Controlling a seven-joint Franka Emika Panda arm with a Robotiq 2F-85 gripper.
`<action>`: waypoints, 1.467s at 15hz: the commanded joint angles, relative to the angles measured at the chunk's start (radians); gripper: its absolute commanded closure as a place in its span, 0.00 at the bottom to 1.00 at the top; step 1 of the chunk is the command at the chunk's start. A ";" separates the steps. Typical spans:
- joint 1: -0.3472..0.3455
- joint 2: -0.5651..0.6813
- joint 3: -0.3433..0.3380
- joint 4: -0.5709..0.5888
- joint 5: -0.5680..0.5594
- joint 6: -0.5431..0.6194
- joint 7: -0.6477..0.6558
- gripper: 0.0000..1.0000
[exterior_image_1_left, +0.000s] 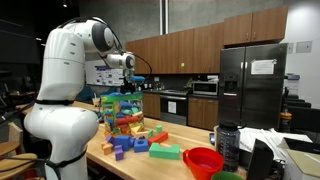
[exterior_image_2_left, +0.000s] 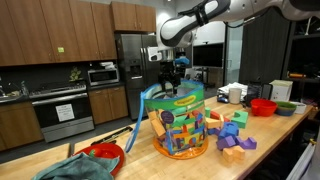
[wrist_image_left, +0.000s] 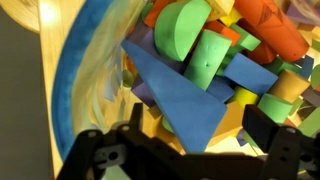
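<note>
A clear plastic tub (exterior_image_1_left: 122, 116) (exterior_image_2_left: 180, 122) full of coloured foam blocks stands on the wooden counter. My gripper (exterior_image_1_left: 128, 82) (exterior_image_2_left: 172, 74) hangs just above the tub's open top, pointing down. In the wrist view the gripper (wrist_image_left: 200, 125) is open, its dark fingers (wrist_image_left: 266, 126) standing wide apart. Between them, lower down in the tub, lies a blue triangular block (wrist_image_left: 172, 92); nothing is gripped. A green half-round block (wrist_image_left: 186, 26) and an orange block (wrist_image_left: 266, 26) lie further in the pile.
Loose blocks (exterior_image_1_left: 133, 146) (exterior_image_2_left: 236, 136) lie on the counter beside the tub, with a flat green one (exterior_image_1_left: 165, 152). A red bowl (exterior_image_1_left: 203, 160) and a dark bottle (exterior_image_1_left: 228, 145) stand nearby. Another red bowl (exterior_image_2_left: 104, 154) sits by a teal cloth (exterior_image_2_left: 70, 170).
</note>
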 joint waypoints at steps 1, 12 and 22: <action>0.004 0.002 0.007 -0.007 0.029 0.018 0.005 0.00; 0.009 0.018 0.035 -0.029 0.100 0.006 -0.026 0.00; 0.017 0.022 0.043 -0.069 0.082 -0.048 -0.053 0.00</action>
